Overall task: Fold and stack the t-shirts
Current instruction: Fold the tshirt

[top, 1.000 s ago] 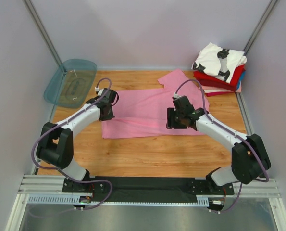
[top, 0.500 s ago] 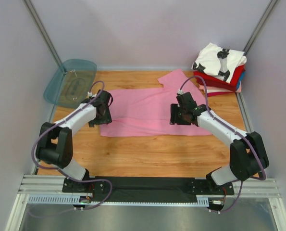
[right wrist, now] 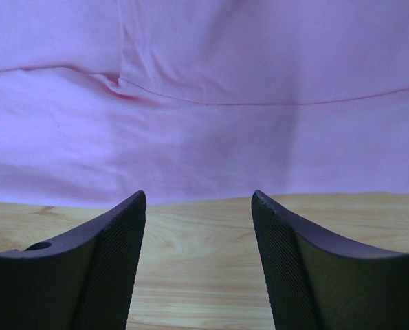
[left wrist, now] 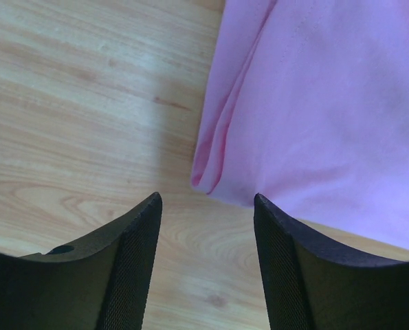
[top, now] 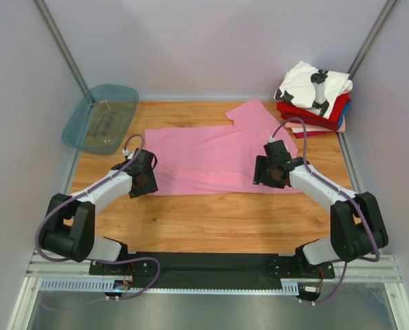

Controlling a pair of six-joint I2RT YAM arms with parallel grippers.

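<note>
A pink t-shirt (top: 211, 158) lies spread flat across the middle of the table, one sleeve pointing to the back right. My left gripper (top: 148, 184) is open just short of its near left corner (left wrist: 207, 175), with only wood between the fingers. My right gripper (top: 268, 181) is open too, hovering at the shirt's near edge (right wrist: 204, 185) towards the right, holding nothing. In the back right corner stands a stack of folded t-shirts (top: 314, 96), white with black print on top of red and blue ones.
A clear teal plastic tray (top: 101, 117) leans at the back left corner. Grey walls and metal posts close in the table on three sides. Bare wood runs between the shirt's near edge and the arm bases.
The left gripper has opened, let go of the pink shirt and moved nearer to its near left corner. The right gripper has shifted right along the shirt's near edge.
</note>
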